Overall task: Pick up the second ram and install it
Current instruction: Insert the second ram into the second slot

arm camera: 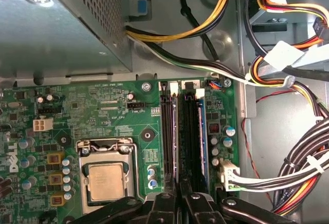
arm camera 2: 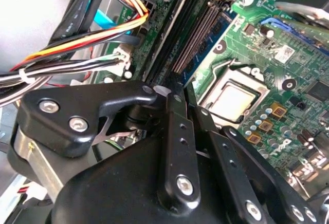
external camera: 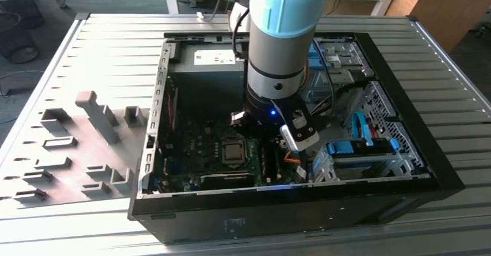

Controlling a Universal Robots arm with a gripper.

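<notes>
Exterior view: tool (external camera: 270,149) low inside the open case (external camera: 153,152) on the ribbed surface (external camera: 92,37), just beside the processor (external camera: 231,151). Second wrist view: fingers (arm camera 2: 177,131) pinched close, poised over the slots (arm camera 2: 195,34). First wrist view: tool (arm camera: 180,201) clenched on the ram (arm camera: 180,185), seen edge-on as a thin dark strip between the fingertips, directly above the slots (arm camera: 191,131), processor (arm camera: 105,180) alongside.

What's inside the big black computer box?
Inside the computer box sits a green circuit board with a silver chip, coloured cables and the robot's tool. The arm hides whatever lies beneath it.
</notes>
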